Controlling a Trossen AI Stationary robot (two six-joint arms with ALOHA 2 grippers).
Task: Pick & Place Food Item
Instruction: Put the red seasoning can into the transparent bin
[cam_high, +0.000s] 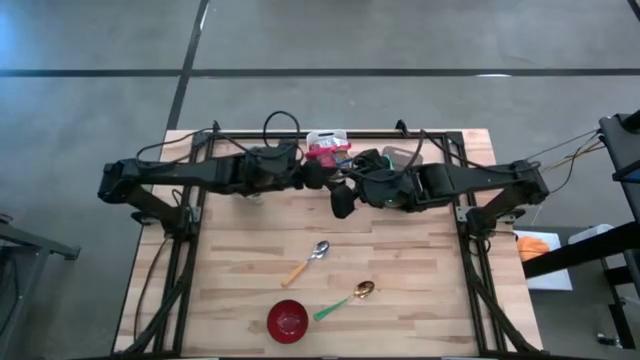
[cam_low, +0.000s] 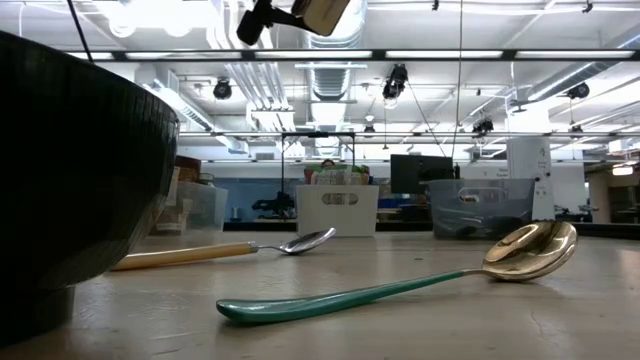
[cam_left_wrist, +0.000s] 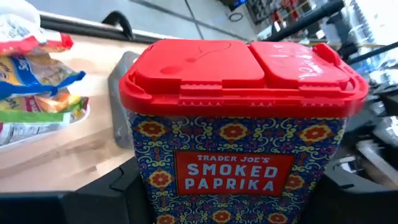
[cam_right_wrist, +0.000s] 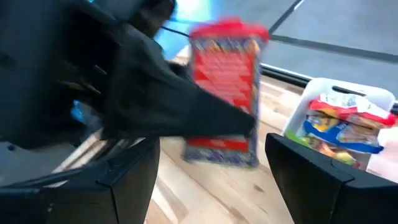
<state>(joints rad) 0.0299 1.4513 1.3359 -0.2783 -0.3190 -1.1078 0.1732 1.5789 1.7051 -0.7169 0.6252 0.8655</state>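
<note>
Item: smoked paprika tin (cam_left_wrist: 239, 124), red flip lid, patterned blue body with a red label. Location: raised off the surface (cam_high: 400, 260) at its far edge, between the two arms, gripped by the left pincer (cam_left_wrist: 230, 186), whose dark fingers (cam_left_wrist: 124, 186) press against both sides of the tin's lower body. The right wrist view shows the same tin (cam_right_wrist: 225, 87) upright, with a finger of the left pincer across its lower part.

Item: right pincer (cam_right_wrist: 211, 168). State: fingers spread apart, nothing between them, pointed toward the tin from just beside it. In the high view it sits near the surface's far middle (cam_high: 343, 200), close to the left pincer (cam_high: 315, 172).

Item: white bin of food packets (cam_high: 328, 143), at the far edge, just beside the tin; the packets are colourful (print too small to read in most views). Seen also in the right wrist view (cam_right_wrist: 348, 124) and the left wrist view (cam_left_wrist: 37, 74).

Item: clear grey container (cam_high: 402, 156), far edge, right of the bin, partly under the right arm.

Item: spoon with wooden handle (cam_high: 306, 262), lying mid-surface.

Item: gold spoon with green handle (cam_high: 342, 301), lying nearer the front, well apart from the arms.

Item: red bowl (cam_high: 287, 319), front edge, beside the green handle's tip.
</note>
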